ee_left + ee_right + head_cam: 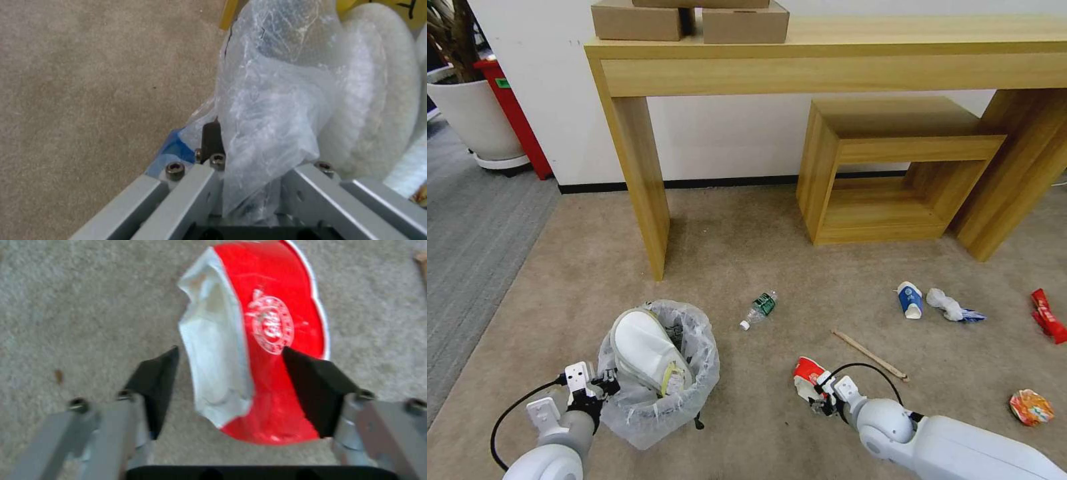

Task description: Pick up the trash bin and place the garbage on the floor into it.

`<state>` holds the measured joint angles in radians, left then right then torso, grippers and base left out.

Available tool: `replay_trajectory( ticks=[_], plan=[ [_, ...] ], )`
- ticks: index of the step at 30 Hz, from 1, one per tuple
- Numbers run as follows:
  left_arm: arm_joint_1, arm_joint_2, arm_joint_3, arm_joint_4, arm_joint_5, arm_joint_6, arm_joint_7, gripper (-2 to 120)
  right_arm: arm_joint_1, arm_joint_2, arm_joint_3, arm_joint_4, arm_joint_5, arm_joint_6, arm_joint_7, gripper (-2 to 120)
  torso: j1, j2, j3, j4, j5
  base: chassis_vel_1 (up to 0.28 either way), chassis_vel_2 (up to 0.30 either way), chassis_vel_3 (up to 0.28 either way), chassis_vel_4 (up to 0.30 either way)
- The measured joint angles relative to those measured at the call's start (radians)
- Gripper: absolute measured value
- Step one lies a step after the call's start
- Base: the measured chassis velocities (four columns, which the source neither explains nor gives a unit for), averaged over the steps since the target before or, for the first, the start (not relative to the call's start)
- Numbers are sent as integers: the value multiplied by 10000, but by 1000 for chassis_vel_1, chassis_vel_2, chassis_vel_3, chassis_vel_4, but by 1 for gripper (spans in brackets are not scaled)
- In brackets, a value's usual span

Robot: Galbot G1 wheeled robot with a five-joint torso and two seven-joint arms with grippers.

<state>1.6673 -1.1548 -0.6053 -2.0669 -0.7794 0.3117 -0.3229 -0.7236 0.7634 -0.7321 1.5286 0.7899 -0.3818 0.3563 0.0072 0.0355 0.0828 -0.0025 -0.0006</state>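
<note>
The trash bin (657, 373), lined with crinkled clear plastic (271, 100), sits on the beige floor (747, 240) with a white slipper-like item inside. My left gripper (602, 385) (249, 156) is shut on its near rim and bag. My right gripper (819, 395) (229, 350) is open, straddling a crushed red and white cup (806, 372) (271, 306) lying on the carpet. More garbage lies around: a green-labelled bottle (760, 308), a wooden stick (870, 355), a blue-white cup (910, 299), a tissue (946, 304), a red wrapper (1047, 315) and an orange wrapper (1031, 407).
A tall wooden console table (640, 173) stands against the wall with cardboard boxes (747, 23) on top. A hollow wooden cube (887, 167) sits under it. Grey ribbed carpet (474, 220) and a white planter (474, 113) lie to the left.
</note>
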Motion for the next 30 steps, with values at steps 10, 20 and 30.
replay_trajectory(
  ticks=[10,20,30],
  plan=[
    [18,5,-7,-18,-16,-25,3,1,-119,267,77,-390,-221,265,17,22,-1,0,-1,0,-2,0,0,0,0],
    [-31,24,48,3,-17,-28,5,1,-587,90,599,-299,-428,743,-24,5,0,0,0,0,2,0,0,0,0],
    [-51,155,19,25,-47,-29,-4,1,-727,-866,2077,1660,-5,2570,-725,3,0,0,0,0,1,0,0,0,0]
  ],
)
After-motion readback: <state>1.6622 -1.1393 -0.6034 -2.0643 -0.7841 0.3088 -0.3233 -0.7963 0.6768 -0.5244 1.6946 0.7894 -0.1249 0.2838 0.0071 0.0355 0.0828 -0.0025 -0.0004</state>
